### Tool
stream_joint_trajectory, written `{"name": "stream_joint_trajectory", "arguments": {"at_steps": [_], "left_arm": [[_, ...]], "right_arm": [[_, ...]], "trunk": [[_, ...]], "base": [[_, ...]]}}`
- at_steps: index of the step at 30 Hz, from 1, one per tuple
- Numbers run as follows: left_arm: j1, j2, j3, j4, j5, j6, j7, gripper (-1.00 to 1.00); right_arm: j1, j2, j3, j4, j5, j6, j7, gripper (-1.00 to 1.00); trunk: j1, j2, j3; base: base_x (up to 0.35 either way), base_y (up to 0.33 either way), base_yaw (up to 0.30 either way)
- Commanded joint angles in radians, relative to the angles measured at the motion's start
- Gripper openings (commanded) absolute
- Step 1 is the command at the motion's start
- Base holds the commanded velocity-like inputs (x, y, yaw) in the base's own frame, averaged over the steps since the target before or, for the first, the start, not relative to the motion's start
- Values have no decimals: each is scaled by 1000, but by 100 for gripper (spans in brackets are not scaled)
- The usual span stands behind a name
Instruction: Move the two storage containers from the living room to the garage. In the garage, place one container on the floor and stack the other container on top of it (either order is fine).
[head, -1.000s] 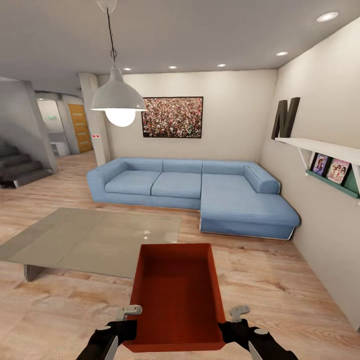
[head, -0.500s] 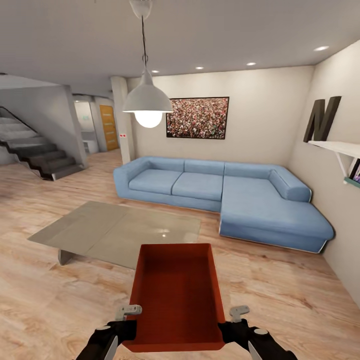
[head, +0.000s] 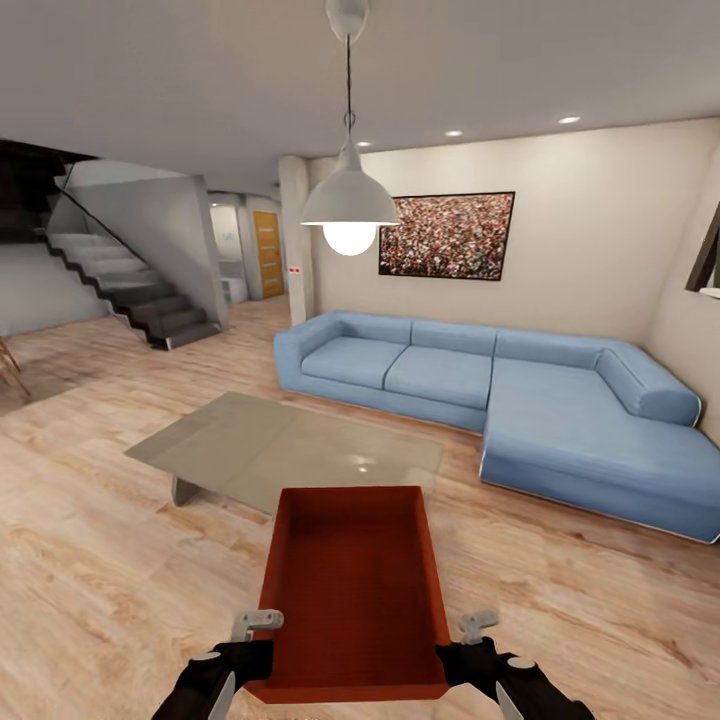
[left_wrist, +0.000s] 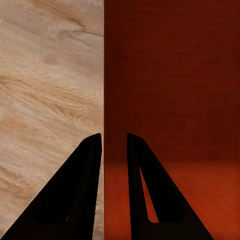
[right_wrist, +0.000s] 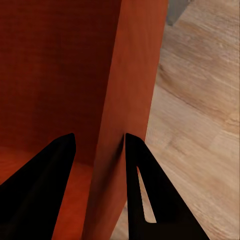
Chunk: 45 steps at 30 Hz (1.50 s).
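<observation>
One orange-red open-topped storage container (head: 355, 590) hangs in front of me above the light wood plank floor of the living room. My left gripper (head: 262, 648) is shut on its left wall and my right gripper (head: 456, 648) on its right wall, both near the container's near end. In the left wrist view the black fingers (left_wrist: 82, 192) straddle the thin wall of the container (left_wrist: 170, 75), one inside and one outside. The right wrist view has the right gripper (right_wrist: 98, 137) clamped the same way on the container's wall (right_wrist: 135, 75). The inside of the bin is empty.
A glossy grey low table (head: 290, 450) stands just beyond the container. Behind it is the blue sectional sofa (head: 500, 390), with a pendant lamp (head: 350, 205) and a speckled picture (head: 447, 235) above. Stairs (head: 130, 290) rise at the left, beside a corridor with a wooden door (head: 267, 253).
The whole view has swung to the left: sofa, table and picture have shifted right, and the stairs have come further in. The container and both grippers keep the same place in the picture.
</observation>
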Motion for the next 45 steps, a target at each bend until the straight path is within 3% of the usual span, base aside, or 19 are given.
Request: {"name": "stream_joint_trajectory", "arguments": {"at_steps": [1,37,45], "left_arm": [[-1,-2,9,-2,-18,5,2,-100],[-1,-2,10,-2,-18,3,4,-100],[-1,10,10,-2,-17,3,3,-100]], "right_arm": [[1,7,22,-3,-7,6,87,-100],[1,7,22,-3,-7,6,87,-100],[1,7,22,-3,-7,6,87,-100]], "trunk": [[0,-2,-2],[0,-2,-2],[0,-2,-2]], "base": [[0,0,299],[0,0,299],[202,38,299]]}}
